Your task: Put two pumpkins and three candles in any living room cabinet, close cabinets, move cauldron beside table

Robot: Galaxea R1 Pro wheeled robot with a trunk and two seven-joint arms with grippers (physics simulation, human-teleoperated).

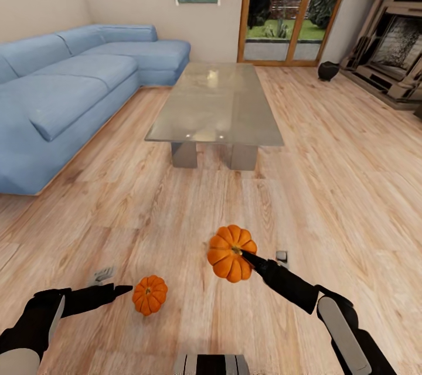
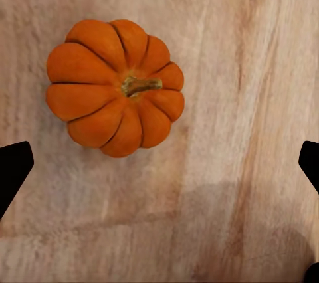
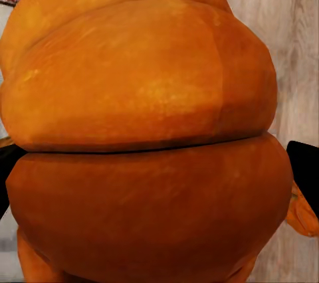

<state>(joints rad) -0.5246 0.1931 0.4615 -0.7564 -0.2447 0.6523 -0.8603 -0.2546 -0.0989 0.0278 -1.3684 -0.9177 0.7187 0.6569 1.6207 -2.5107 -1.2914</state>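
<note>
My right gripper point(image 1: 246, 258) is shut on an orange ribbed pumpkin point(image 1: 231, 253), held above the wood floor; up close that pumpkin point(image 3: 146, 137) bulges between the black fingers point(image 3: 306, 170). A second pumpkin point(image 1: 149, 295) sits upright on the floor just right of my left gripper point(image 1: 114, 282). That gripper point(image 2: 159, 163) is open, its fingers wide apart, and the pumpkin point(image 2: 114, 87) lies ahead of them, untouched. The glossy low table point(image 1: 214, 105) stands in mid-room. The black cauldron point(image 1: 328, 70) rests on the floor at the far right by the glass door. The candles and cabinet are out of view.
A blue corner sofa point(image 1: 70, 82) runs along the left side. A pale fireplace unit point(image 1: 392, 41) stands against the right wall. Glass doors point(image 1: 290, 6) are at the back. Open wood floor point(image 1: 328, 187) lies between me and the table.
</note>
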